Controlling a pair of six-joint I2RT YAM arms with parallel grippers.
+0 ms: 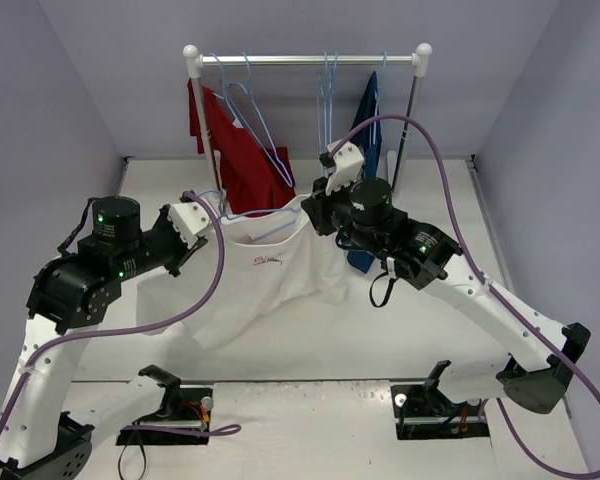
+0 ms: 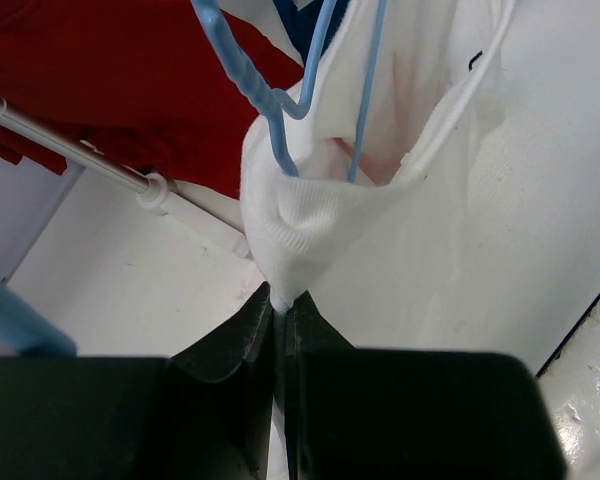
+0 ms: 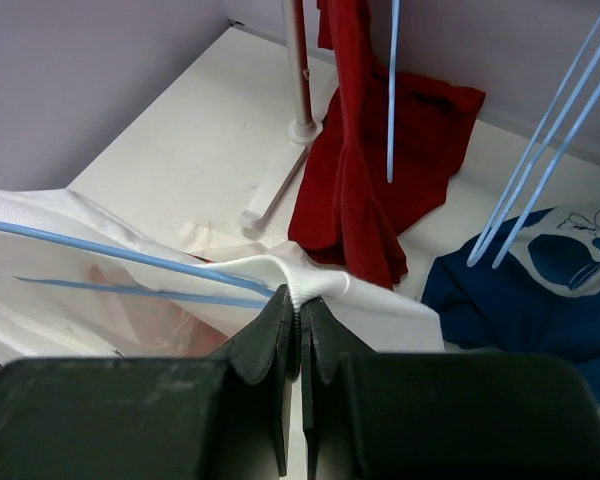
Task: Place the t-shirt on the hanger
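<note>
So over the white tabletop (image 1: 380, 345), the white short-sleeved t-shirt with the small red chest logo (image 1: 260, 285) was held up and stretched by its shoulders, just in front of the rack. The thin pale-blue wire hanger (image 3: 100, 247) was seen poking into the neck opening, its wires running under the fabric. The left end effector (image 2: 280, 305) was clenched on a bunched fold of the shirt at one shoulder, and the right end effector (image 3: 298, 300) was pinched tight on the other.

What could go wrong: the hanger looked to be carried by the cloth and the right end effector's pinch, so if one grip were let go too early, it could probably tip and drop through the collar. With the fabric pulled this taut, a shoulder could also be dragged off the hanger's end.

Around it: the metal clothes rail on white posts (image 1: 310, 59) stood right behind, with a red shirt (image 1: 242, 150) hanging close to the left shoulder and a navy-blue shirt (image 1: 372, 115) by the right arm. Spare blue hangers (image 1: 248, 110) dangled there too, easily snagged on the way up.
</note>
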